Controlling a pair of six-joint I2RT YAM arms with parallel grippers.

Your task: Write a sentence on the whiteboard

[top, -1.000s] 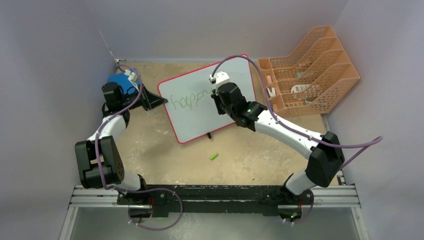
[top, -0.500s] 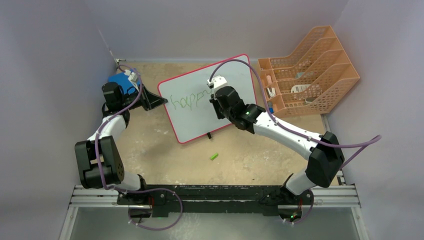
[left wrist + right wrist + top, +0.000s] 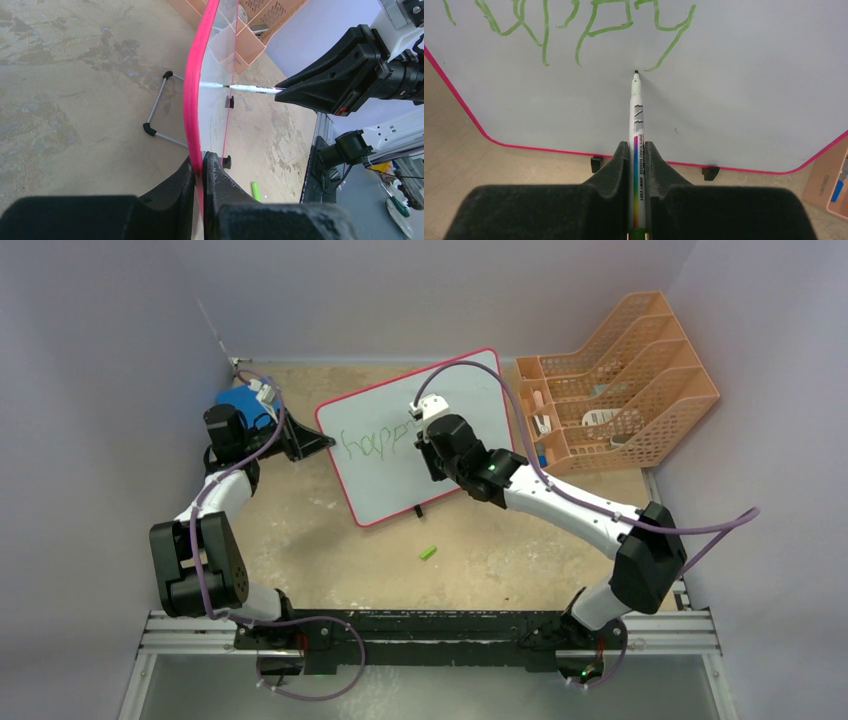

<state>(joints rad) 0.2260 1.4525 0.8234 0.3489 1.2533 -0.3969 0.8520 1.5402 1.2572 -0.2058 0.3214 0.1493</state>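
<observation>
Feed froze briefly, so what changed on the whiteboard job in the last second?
The right gripper, shut on the marker, slid slightly nearer across the whiteboard. The left gripper stays clamped on its rim. The whiteboard, green cap and orange rack are unmoved.

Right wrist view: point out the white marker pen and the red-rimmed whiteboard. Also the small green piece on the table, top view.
White marker pen [image 3: 637, 150]: right wrist view, printed barrel.
Red-rimmed whiteboard [image 3: 734, 100]: right wrist view, bare white face.
Small green piece [image 3: 428, 553]: top view, its middle.
</observation>
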